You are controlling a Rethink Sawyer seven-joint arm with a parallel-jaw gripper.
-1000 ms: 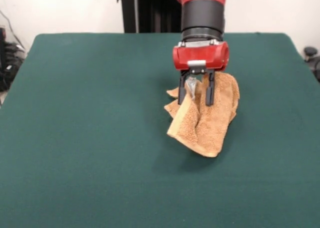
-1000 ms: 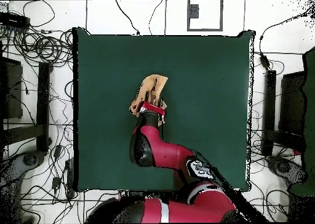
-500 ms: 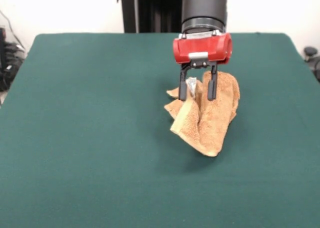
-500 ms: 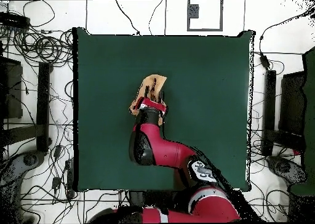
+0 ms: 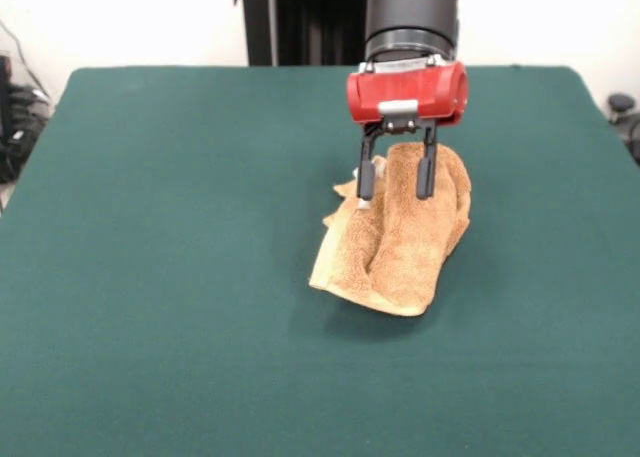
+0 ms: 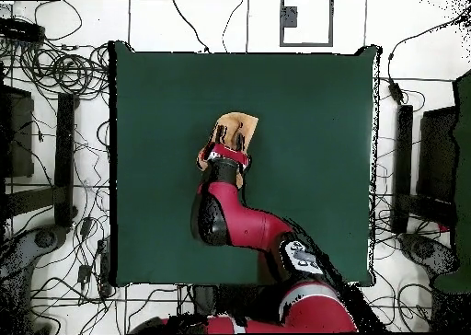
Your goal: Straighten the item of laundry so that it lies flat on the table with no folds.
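The tan-orange towel (image 5: 395,247) lies crumpled on the green table (image 5: 150,227), right of centre, with folds and a flap spread toward the near left. My gripper (image 5: 396,182) hangs just above the towel's far part, open, with nothing between its fingers (image 5: 366,177). A bit of white tag (image 5: 357,200) shows by the left finger. In the overhead view the towel (image 6: 237,127) lies near the table's (image 6: 313,147) middle. There the gripper (image 6: 227,154) covers the towel's edge nearest the robot.
Cables and equipment lie on the floor around the table (image 6: 55,74). The robot's black pedestal (image 5: 300,22) stands at the table's far side.
The towel's raised fold has dropped and spread out flatter toward the near left. The gripper has lifted a little and stays open.
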